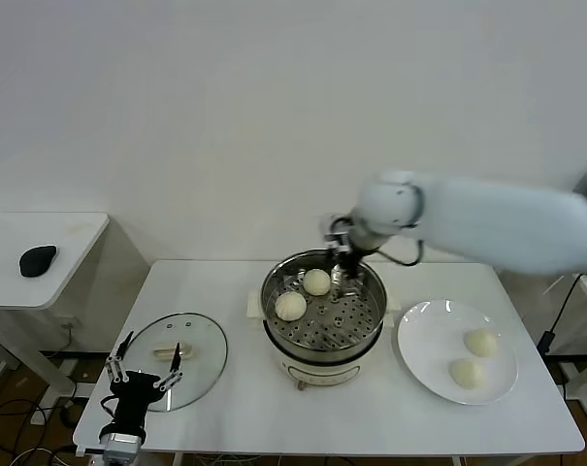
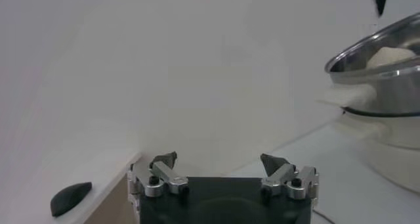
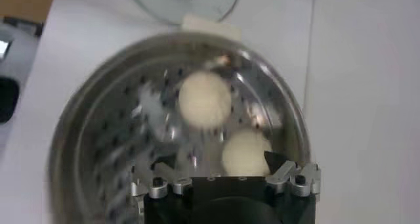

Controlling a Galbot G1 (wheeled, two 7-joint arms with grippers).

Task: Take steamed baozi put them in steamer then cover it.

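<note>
Steel steamer point(image 1: 322, 325) rim partly behind right claw point(image 1: 344, 279).

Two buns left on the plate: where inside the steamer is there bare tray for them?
Steamer tray is bare across its front and plate-side half. The far-left part is crowded: two baozi sit there, with the open right gripper just beside the rear one. The plate also has bare room on its steamer side.

Both hands point(image 1: 145, 365) point(image 1: 343, 277) open, empty
</note>
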